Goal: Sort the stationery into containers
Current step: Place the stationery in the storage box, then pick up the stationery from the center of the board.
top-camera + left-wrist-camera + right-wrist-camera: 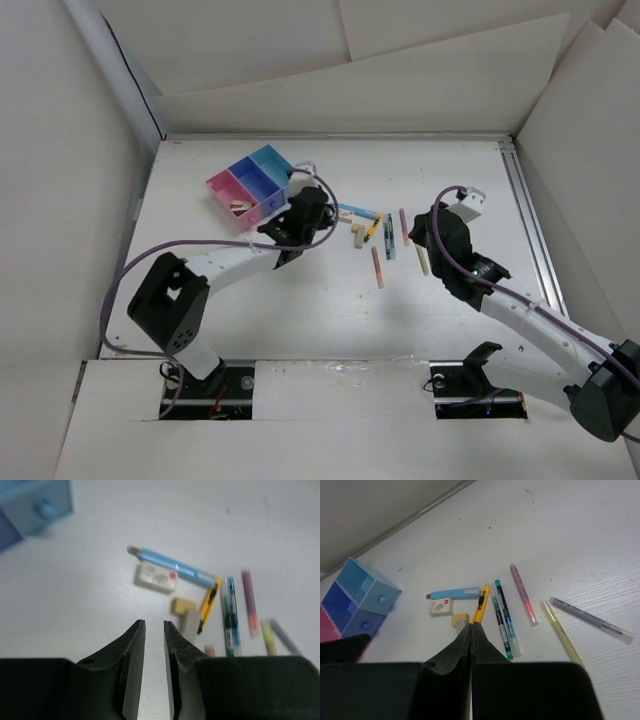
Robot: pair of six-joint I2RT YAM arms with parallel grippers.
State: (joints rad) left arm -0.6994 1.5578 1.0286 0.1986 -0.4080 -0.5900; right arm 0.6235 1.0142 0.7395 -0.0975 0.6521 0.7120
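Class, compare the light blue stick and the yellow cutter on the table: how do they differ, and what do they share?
Colour: the light blue stick is pale blue; the yellow cutter is yellow with a black part. Length: the light blue stick looks longer than the yellow cutter. Pose: they point in different directions, ends nearly meeting. Both lie flat on the white table.

Pens [388,238] and erasers [357,238] loose mid-table; pink, dark-blue, light-blue bins [255,180] far-left.

The worktop [600,555] is finished in matt white with a faint grain. The bins [250,185] appear moulded in smooth plastic; the left claw [154,626] in matt black plastic.
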